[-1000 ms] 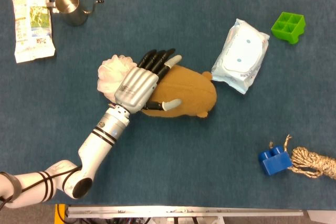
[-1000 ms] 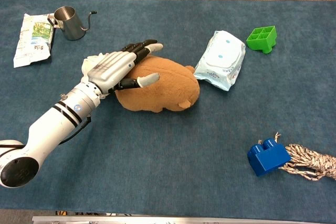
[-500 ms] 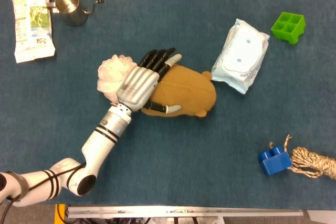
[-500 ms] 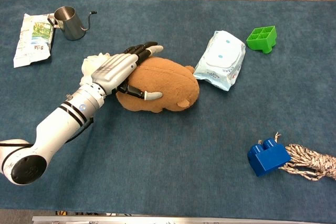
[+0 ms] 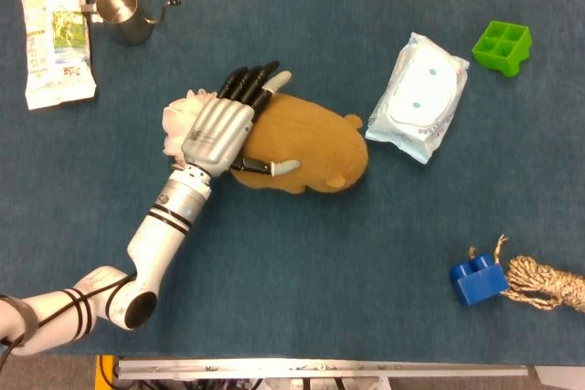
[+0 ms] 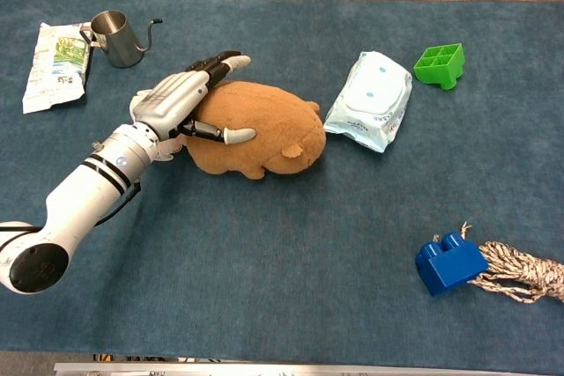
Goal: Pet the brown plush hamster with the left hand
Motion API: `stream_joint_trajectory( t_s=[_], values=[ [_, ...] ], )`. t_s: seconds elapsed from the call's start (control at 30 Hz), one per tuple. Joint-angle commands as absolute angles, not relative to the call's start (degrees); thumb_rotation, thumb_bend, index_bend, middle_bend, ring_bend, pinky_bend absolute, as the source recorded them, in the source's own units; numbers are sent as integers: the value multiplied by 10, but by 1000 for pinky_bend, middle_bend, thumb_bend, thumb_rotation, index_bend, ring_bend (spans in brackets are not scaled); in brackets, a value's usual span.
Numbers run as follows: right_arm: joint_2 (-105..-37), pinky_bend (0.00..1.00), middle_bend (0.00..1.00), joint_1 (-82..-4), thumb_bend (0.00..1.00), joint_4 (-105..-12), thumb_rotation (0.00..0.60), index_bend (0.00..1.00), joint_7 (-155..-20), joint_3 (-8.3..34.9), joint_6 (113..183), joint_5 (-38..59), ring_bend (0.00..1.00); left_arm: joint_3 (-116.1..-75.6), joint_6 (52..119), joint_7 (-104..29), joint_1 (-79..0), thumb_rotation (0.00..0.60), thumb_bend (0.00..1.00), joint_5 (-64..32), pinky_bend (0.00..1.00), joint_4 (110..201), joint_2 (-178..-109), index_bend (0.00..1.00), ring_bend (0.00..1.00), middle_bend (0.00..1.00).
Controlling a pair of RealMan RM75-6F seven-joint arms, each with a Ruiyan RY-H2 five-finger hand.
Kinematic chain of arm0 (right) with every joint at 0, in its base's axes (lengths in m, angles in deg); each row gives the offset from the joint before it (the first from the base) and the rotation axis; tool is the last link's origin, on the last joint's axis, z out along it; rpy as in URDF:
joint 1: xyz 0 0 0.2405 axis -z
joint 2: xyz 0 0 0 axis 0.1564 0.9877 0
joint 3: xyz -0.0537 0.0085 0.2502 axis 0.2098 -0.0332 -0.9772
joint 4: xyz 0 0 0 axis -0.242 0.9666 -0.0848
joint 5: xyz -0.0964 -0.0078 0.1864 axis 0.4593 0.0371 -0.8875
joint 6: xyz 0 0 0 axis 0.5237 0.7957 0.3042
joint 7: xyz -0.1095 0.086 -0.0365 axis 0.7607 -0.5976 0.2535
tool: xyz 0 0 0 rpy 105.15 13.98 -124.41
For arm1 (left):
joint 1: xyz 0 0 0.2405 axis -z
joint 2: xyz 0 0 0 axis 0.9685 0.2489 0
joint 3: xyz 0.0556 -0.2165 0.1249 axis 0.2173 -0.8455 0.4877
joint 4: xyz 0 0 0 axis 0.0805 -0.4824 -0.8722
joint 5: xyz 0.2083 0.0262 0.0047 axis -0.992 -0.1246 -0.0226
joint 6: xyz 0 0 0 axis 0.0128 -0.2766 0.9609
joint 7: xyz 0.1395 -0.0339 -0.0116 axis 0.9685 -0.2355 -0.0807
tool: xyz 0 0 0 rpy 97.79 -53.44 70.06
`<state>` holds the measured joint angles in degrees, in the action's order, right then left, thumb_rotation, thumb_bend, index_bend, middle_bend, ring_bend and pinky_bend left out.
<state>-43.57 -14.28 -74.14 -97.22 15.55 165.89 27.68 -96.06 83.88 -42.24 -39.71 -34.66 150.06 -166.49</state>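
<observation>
Left hand (image 5: 219, 130) rests (fingers extended) on hamster (image 5: 306, 143).

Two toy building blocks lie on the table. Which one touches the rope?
The blue block, at the near right side: the braided rope lies against it. The green block stands alone at the far right, beyond the wipes pack.

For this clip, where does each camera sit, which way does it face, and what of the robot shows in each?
Head view: high above, looking almost straight down on the blue table; the left hand and its arm show, resting on the brown plush hamster.
Chest view: lower, looking obliquely across the table to a slatted wall; the same left hand and forearm show.
Shared: hamster, wipes pack, blue brick. No right hand in either.
</observation>
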Motion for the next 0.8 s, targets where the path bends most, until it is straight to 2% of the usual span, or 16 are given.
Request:
stream_joint_trajectory(
  t_s=[0.03,0.43,0.8],
  values=[
    [-436,172,352,-143,90,-741,600,248,-973,155,1659,278,176,-966,841,-433,-402,281,24,-340,0,1523,-1648,0,21,17],
    [-435,171,352,-141,90,-743,600,248,-973,156,1662,279,176,-956,858,-441,-430,275,24,-342,0,1634,-1561,0,22,18],
    [-435,171,352,-144,90,-741,600,248,-970,160,1649,276,176,-955,914,-424,-475,271,24,-336,0,1676,-1475,0,24,17]
  ],
)
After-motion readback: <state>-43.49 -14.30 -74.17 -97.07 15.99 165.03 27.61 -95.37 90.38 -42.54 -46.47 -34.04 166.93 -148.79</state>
